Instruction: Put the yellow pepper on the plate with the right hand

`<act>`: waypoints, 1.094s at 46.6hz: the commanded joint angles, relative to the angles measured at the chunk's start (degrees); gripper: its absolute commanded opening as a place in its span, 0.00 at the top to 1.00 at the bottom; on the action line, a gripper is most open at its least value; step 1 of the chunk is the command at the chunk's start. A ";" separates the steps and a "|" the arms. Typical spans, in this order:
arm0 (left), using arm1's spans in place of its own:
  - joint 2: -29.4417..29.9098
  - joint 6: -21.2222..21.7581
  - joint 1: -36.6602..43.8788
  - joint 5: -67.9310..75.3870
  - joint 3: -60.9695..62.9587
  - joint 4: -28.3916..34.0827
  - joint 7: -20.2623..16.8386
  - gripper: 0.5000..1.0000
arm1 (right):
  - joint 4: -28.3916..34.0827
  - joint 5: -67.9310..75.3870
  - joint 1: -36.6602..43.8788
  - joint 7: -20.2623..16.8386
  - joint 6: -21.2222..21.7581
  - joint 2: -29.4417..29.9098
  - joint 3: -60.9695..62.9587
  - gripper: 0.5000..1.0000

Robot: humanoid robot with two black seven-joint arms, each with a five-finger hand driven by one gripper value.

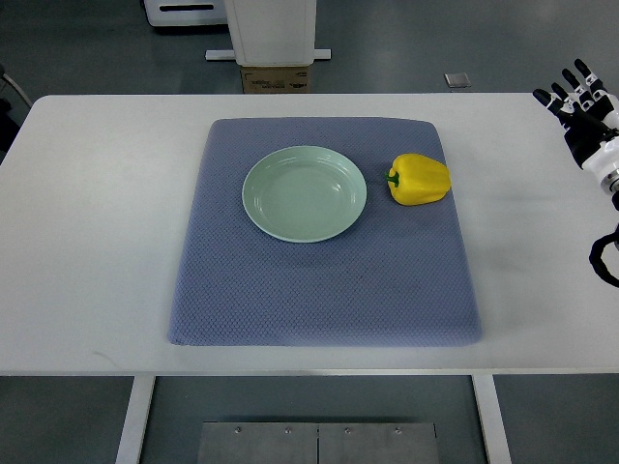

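A yellow pepper [420, 180] lies on its side on the blue-grey mat [325, 280], its green stem pointing left toward the plate. The pale green plate [304, 192] sits just left of it, with nothing on it and a small gap between the two. My right hand [580, 101] hovers at the far right edge of the table, fingers spread and holding nothing, well to the right of the pepper and off the mat. The left arm does not show.
The mat covers the middle of the white table [87, 242]. Beyond the table's far edge stand a white pedestal base with a cardboard box [276, 77]. A black cable loop [604, 259] hangs at the right edge.
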 commanded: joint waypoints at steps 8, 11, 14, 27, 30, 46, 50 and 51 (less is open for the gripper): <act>0.00 0.00 0.00 0.00 0.00 0.00 0.00 0.00 | 9.69 -0.75 0.02 -0.41 -0.43 -6.54 -2.71 0.00; 0.00 0.00 0.00 0.00 0.00 0.00 0.00 0.00 | 12.24 -0.75 0.02 -0.32 -0.52 -8.48 -4.03 0.00; 0.00 0.00 0.00 0.00 0.00 0.00 0.00 0.00 | 13.56 -0.75 0.11 -0.32 -0.52 -9.27 -4.30 0.00; 0.00 0.00 0.00 0.00 0.00 0.00 0.00 0.00 | 15.59 -8.56 1.08 -0.06 -3.77 -10.77 -7.20 0.00; 0.00 0.00 0.00 0.00 0.00 0.00 0.00 0.00 | 15.59 -12.08 1.25 0.12 -4.74 -10.77 -8.69 0.00; 0.00 0.00 0.00 0.00 0.00 0.00 0.00 0.00 | 15.32 -19.47 7.31 0.12 -7.55 -10.94 -21.95 0.16; 0.00 0.00 0.00 0.00 0.00 0.00 0.00 0.00 | 15.32 -19.73 10.47 0.21 -7.73 -10.85 -27.40 0.15; 0.00 0.00 0.08 0.00 0.00 0.00 0.00 0.00 | 15.32 -19.91 11.26 0.30 -7.73 -10.85 -28.63 0.15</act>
